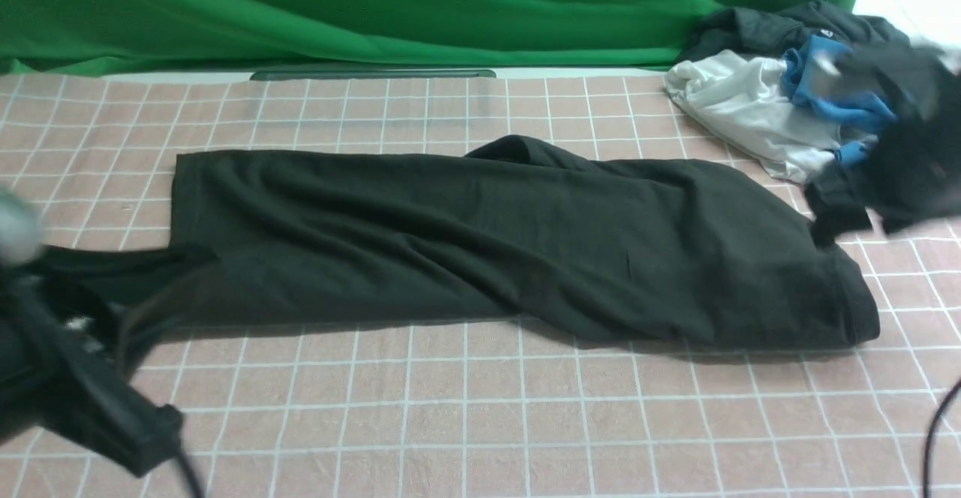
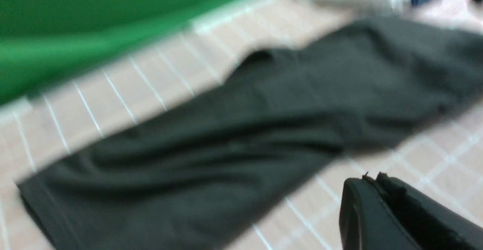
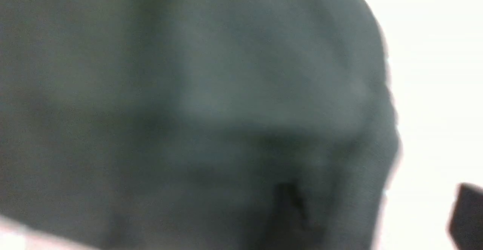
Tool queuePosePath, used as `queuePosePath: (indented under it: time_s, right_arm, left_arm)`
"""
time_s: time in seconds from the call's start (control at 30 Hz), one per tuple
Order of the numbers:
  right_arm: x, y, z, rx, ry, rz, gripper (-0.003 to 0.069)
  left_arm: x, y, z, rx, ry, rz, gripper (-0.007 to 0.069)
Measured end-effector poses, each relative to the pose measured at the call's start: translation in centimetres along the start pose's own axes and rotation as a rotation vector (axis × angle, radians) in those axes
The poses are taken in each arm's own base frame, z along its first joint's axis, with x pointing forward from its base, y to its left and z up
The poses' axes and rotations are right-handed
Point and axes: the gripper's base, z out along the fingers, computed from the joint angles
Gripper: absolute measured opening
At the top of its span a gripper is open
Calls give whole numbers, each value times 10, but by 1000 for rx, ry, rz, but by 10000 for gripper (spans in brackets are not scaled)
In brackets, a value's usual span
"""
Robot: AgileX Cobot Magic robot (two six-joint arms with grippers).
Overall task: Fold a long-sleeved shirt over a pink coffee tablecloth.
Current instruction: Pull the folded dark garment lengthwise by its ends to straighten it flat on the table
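Evidently the shirt [image 1: 510, 242] is lying as a long band across the tablecloth [image 1: 480, 408], probably awaiting a crosswise fold. Near left, the left gripper [image 2: 373, 184] is pressing its jaws shut, seemingly empty. Far right, by the clothes pile [image 1: 751, 107], the right gripper [image 1: 912, 152] is blurring; its jaws are opening. No writing is showing.

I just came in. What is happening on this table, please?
A two-armed robot is folding a black long-sleeved shirt on the pink coffee tablecloth. The shirt lies as a long band across the cloth. The left gripper is shut, over the tablecloth and apart from the shirt, with no cloth seen in it. The right arm is only a blur by the pile of other clothes; its gripper is opening.
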Motion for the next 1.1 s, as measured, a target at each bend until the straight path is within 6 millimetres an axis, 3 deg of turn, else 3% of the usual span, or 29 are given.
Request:
queuePosePath:
  time_s: [0.07,0.2,0.4,0.53,0.83,0.87,0.9,0.93,1.0,1.1]
  right_arm:
    - [2,-11,14,-9,13,52,637]
    - [-5,-16,41,-25,-24,96,672]
    - [-10,-17,73,-31,-33,122,660]
    - [-10,-15,78,-31,-28,115,610]
    - [-13,7,81,-44,-37,47,396]
    - [-13,13,81,-51,-38,35,307]
    - [-13,14,81,-52,-38,32,295]
    - [-13,18,81,-58,-38,10,197]
    - [-13,20,80,-63,-39,-14,102]
    - [-10,20,73,-65,-19,-47,77]
  left_arm:
    - [-2,1,-4,-12,-36,16,17]
    - [-2,1,-4,-19,-51,27,17]
    - [-2,1,-4,-18,-49,28,17]
    - [-1,0,-4,-13,-37,28,17]
    - [1,0,-4,-7,-25,27,17]
    - [1,-1,-4,-3,-18,25,17]
    - [1,-1,-4,-3,-18,25,17]
    - [2,-1,-4,-1,-14,24,17]
    - [2,-1,-4,1,-8,24,17]
    - [2,-1,-5,1,-10,26,17]
